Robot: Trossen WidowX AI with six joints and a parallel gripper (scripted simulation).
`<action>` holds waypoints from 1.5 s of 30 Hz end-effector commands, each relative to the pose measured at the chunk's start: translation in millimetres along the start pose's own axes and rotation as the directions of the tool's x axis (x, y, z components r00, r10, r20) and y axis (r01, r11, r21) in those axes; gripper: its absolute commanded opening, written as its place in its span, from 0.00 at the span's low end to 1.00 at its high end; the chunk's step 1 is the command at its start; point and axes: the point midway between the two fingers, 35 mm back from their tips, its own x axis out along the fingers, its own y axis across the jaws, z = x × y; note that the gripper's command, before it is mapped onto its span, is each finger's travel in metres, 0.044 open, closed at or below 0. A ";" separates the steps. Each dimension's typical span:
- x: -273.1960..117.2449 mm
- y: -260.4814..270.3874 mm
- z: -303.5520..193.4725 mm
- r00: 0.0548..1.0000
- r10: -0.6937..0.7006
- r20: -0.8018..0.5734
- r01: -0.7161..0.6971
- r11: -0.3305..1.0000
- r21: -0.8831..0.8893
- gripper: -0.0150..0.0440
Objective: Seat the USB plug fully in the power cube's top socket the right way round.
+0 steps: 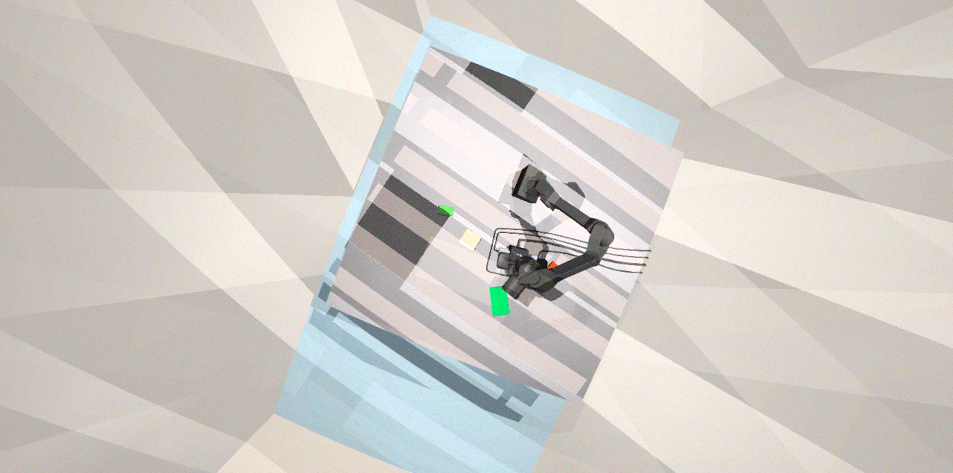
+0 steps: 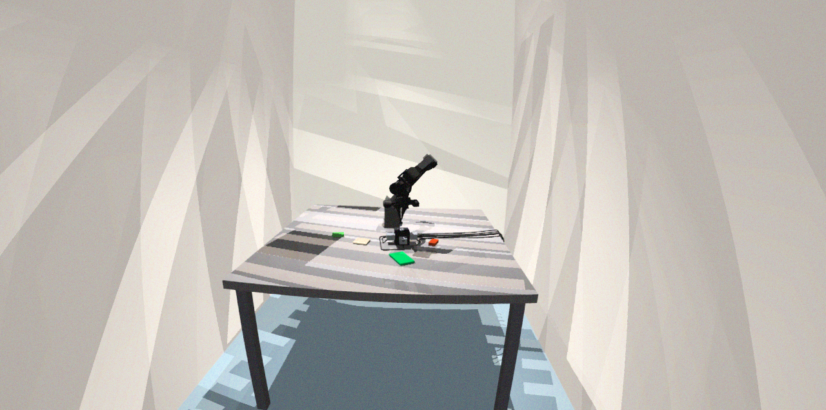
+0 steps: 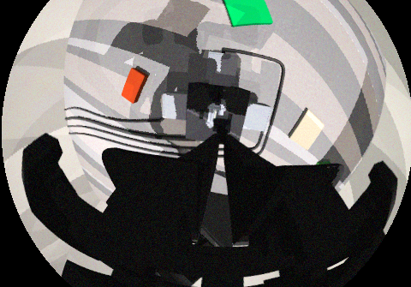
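Note:
The dark power cube (image 3: 195,126) (image 2: 402,235) stands on the table with pale plug blocks (image 3: 258,116) (image 3: 169,106) at its sides. My gripper (image 3: 222,139) is over the cube's top, its fingers nearly together and shut on the small black USB plug (image 3: 221,125). Bright metal (image 3: 211,117) shows just beyond the plug in the wrist view; whether it is the plug's shell or the socket I cannot tell. The socket opening is hidden. I cannot tell how deep the plug sits or which way round it is. In the top view the arm covers the plug.
Black cables (image 3: 116,119) (image 2: 462,235) run from the cube across the table (image 2: 323,277), one looping round it. A large green block (image 1: 499,301) (image 2: 401,258), an orange block (image 3: 134,85) (image 2: 433,241), a cream block (image 1: 470,239) (image 3: 306,129) and a small green block (image 1: 445,210) lie around it.

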 end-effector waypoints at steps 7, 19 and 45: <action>0.2 -0.2 0.0 1.000 -0.001 0.000 0.001 0.967 0.253 0.25; 0.2 -0.1 0.0 1.000 -0.001 0.000 0.001 0.842 0.540 0.25; 0.2 -0.2 0.0 1.000 -0.001 0.000 0.000 0.314 0.949 0.25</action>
